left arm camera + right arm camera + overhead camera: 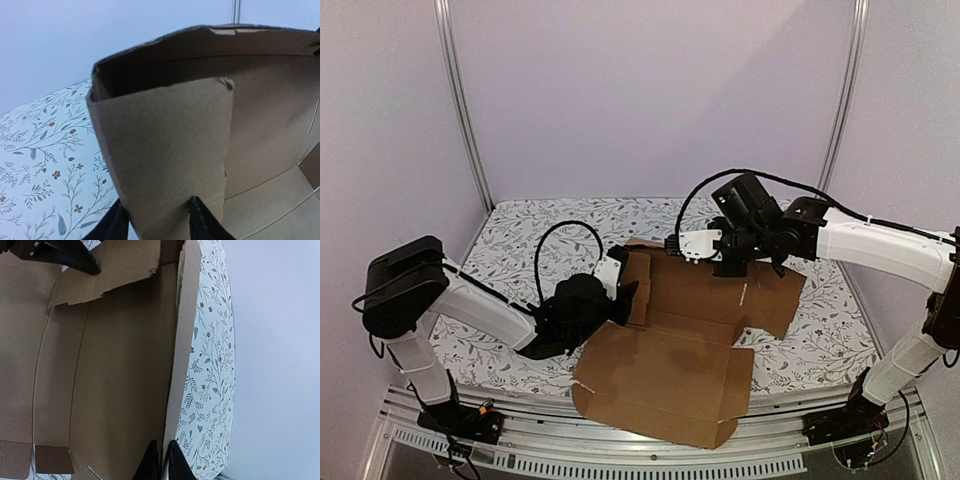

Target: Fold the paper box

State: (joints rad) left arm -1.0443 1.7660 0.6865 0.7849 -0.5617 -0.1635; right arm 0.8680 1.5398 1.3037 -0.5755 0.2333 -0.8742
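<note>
The paper box (670, 370), plain brown cardboard, lies partly unfolded in the middle of the table, its front panel flat and reaching toward the near edge. My left gripper (625, 290) is at the box's left side. In the left wrist view a raised, bent side flap (165, 150) fills the gap between its black fingers (116, 226), which are opening. My right gripper (725, 262) is at the back wall. In the right wrist view its jaws (163, 462) pinch the thin upright edge of that wall (177, 365).
A floral tablecloth (520, 235) covers the table. Metal posts (465, 110) stand at the back corners before lilac walls. A metal rail (620, 455) runs along the near edge. The left arm's fingers (65, 255) show in the right wrist view's top left corner.
</note>
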